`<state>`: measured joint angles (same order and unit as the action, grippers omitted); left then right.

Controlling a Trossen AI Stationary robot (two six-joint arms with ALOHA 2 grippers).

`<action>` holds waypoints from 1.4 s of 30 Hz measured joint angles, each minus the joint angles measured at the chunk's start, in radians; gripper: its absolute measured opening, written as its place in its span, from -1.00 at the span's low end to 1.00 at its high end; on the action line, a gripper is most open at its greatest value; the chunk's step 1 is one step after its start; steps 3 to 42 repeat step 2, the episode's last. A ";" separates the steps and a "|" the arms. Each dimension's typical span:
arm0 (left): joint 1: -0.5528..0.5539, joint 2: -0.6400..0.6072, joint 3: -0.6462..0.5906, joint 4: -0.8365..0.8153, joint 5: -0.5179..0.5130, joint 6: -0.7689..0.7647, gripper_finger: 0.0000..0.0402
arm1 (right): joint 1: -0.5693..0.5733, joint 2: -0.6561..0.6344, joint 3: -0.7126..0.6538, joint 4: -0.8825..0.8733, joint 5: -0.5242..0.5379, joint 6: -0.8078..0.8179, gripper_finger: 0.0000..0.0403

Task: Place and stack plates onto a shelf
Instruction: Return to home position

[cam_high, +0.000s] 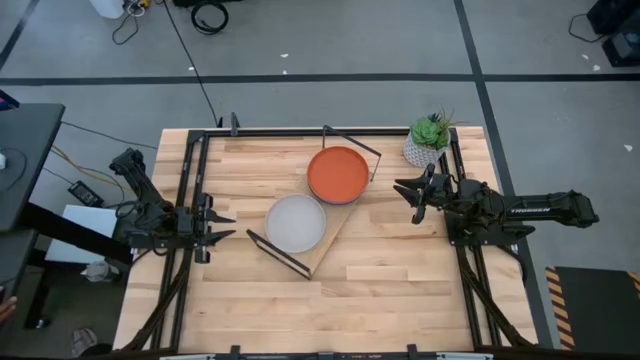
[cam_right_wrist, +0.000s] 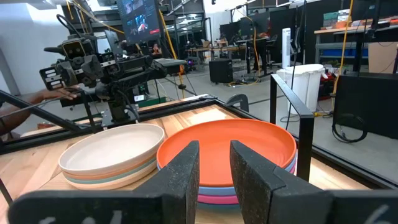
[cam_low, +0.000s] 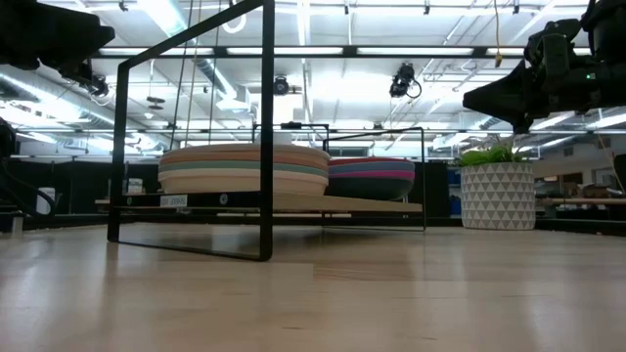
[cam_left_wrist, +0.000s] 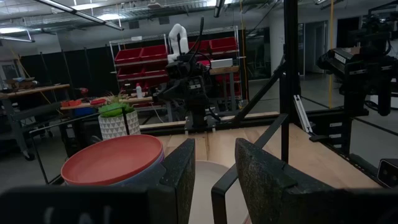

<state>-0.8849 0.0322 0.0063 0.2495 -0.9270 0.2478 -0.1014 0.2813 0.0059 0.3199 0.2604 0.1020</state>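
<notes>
The light-wood shelf (cam_high: 331,236) lies slantwise at the table's middle, with black wire frames at both ends. Two plate stacks rest on its board. One stack is topped by a cream plate (cam_high: 295,223) (cam_right_wrist: 112,151), the other by an orange plate (cam_high: 338,173) (cam_right_wrist: 239,144). The low view shows teal and peach rims under the cream plate (cam_low: 245,166), and pink and blue rims in the farther stack (cam_low: 374,177). My left gripper (cam_high: 226,226) (cam_left_wrist: 214,180) is open, left of the cream stack. My right gripper (cam_high: 404,196) (cam_right_wrist: 214,165) is open, right of the orange stack. Neither touches anything.
A green plant in a white patterned pot (cam_high: 428,140) (cam_low: 497,194) stands near the table's far right corner, just beyond my right gripper. A black frame (cam_high: 190,180) borders the tabletop. Bare wood (cam_high: 380,290) lies between the shelf and the near edge.
</notes>
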 joint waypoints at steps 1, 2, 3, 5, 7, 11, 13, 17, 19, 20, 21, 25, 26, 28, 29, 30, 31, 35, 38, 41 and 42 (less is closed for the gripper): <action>0.000 0.000 0.000 0.000 0.000 0.000 -0.40 | 0.000 0.000 0.000 0.000 0.000 0.000 -0.52; 0.000 0.000 0.000 0.000 0.000 0.000 -0.40 | 0.000 0.000 0.000 0.000 0.000 0.000 -0.52; 0.000 0.000 0.000 0.000 0.000 0.000 -0.40 | 0.000 0.000 0.000 0.000 0.000 0.000 -0.52; 0.000 0.000 0.000 0.000 0.000 0.000 -0.40 | 0.000 0.000 0.000 0.000 0.000 0.000 -0.52; 0.000 0.000 0.000 0.000 0.000 0.000 -0.40 | 0.000 0.000 0.000 0.000 0.000 0.000 -0.52; 0.000 0.000 0.000 0.000 0.000 0.000 -0.40 | 0.000 0.000 0.000 0.000 0.000 0.000 -0.52; 0.000 0.000 0.000 0.000 0.000 0.000 -0.40 | 0.000 0.000 0.000 0.000 0.000 0.000 -0.52; 0.000 0.000 0.000 0.000 0.000 0.000 -0.40 | 0.000 0.000 0.000 0.000 0.000 0.000 -0.52; 0.000 0.000 0.000 0.000 0.000 0.000 -0.40 | 0.000 0.000 0.000 0.000 0.000 0.000 -0.52; 0.000 0.000 0.000 0.000 0.000 0.000 -0.40 | 0.000 0.000 0.000 0.000 0.000 0.000 -0.52; 0.000 0.000 0.000 0.000 0.000 0.000 -0.40 | 0.000 0.000 0.000 0.000 0.000 0.000 -0.52; 0.000 0.000 0.000 0.000 0.000 0.000 -0.40 | 0.000 0.000 0.000 0.000 0.000 0.000 -0.52; 0.000 0.000 0.000 0.000 0.000 0.000 -0.40 | 0.000 0.000 0.000 0.000 0.000 0.000 -0.52; 0.000 0.000 0.000 0.000 0.000 0.000 -0.40 | 0.000 0.000 0.000 0.000 0.000 0.000 -0.52; 0.000 0.000 0.000 0.000 0.000 0.000 -0.40 | 0.000 0.000 0.000 0.000 0.000 0.000 -0.52; 0.000 0.000 0.000 0.000 0.000 0.000 -0.40 | 0.000 0.000 0.000 0.000 0.000 0.000 -0.52; 0.000 0.000 0.000 0.000 0.000 0.000 -0.40 | 0.000 0.000 0.000 0.000 0.000 0.000 -0.52; 0.000 0.000 0.000 0.000 0.000 0.000 -0.40 | 0.000 0.000 0.000 0.000 0.000 0.000 -0.52; 0.000 0.000 0.000 0.000 0.000 0.000 -0.40 | 0.000 0.000 0.000 0.000 0.000 0.000 -0.52; 0.000 0.000 0.000 0.000 0.000 0.000 -0.40 | 0.000 0.000 0.000 0.000 0.000 0.000 -0.52; 0.000 0.000 0.000 0.000 0.000 0.000 -0.40 | 0.000 0.000 0.000 0.000 0.000 0.000 -0.52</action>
